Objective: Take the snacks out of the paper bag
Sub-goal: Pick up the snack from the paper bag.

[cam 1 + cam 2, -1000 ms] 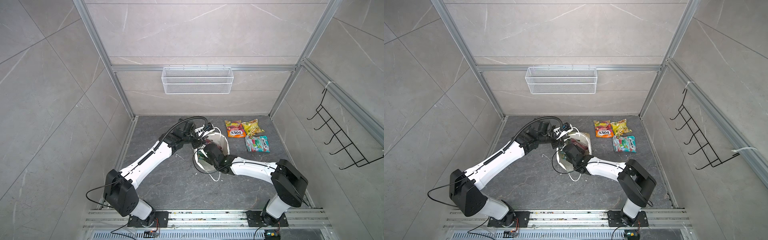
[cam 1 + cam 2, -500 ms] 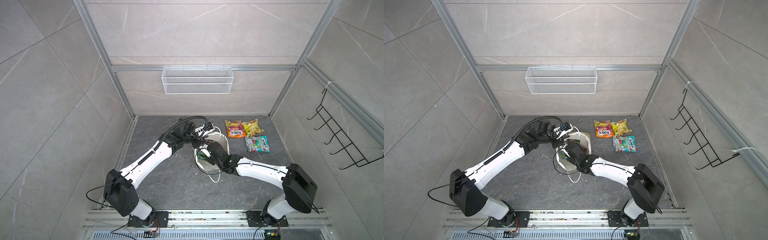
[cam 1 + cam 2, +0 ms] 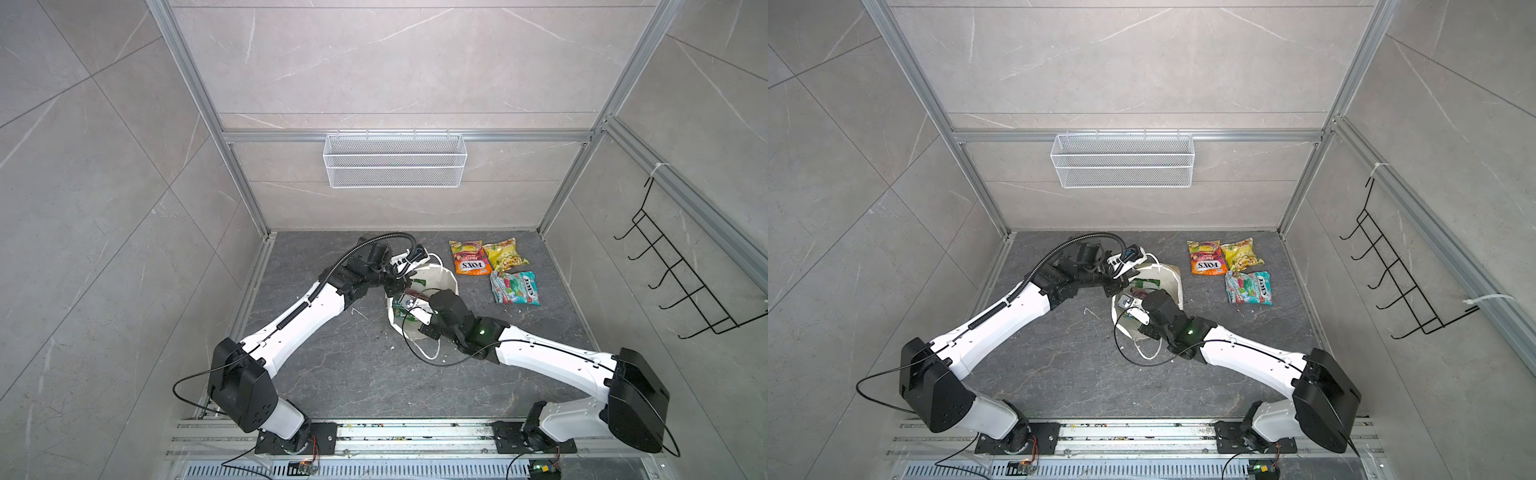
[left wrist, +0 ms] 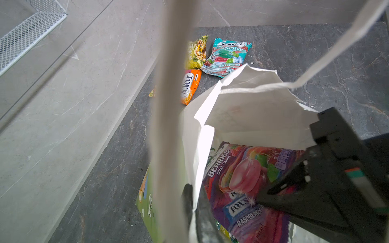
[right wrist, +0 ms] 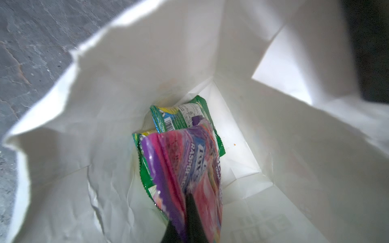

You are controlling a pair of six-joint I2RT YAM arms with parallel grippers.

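Paper bag (image 3: pixel 444 282) is half emptied: orange FOX'S packet (image 3: pixel 471 258), yellow packet (image 3: pixel 505 254) & teal mint packet (image 3: pixel 515 287) are laid on the floor (image 3: pixel 332 374) nearby. Inside, purple berries packet (image 4: pixel 246 185) is pinched by closed right gripper (image 5: pixel 189 214), w/ green packets (image 5: pixel 181 120) beneath, exact count hidden. Bag rim is clamped by closed left gripper (image 3: pixel 395 286), its fingertips mostly obscured.

There on the back wall, a white wire-mesh basket (image 3: pixel 395 160) hangs from the aluminium rail (image 3: pixel 291 136), clear in both top views and at the edge of the left wrist view. On the right wall is a black wire hook rack (image 3: pixel 681 286), with a white zip tie (image 3: pixel 1489 298) on the frame beside it. Down below lies the dark grey stone table (image 3: pixel 353 374), with grey marbled tiles (image 3: pixel 104 187) all round.
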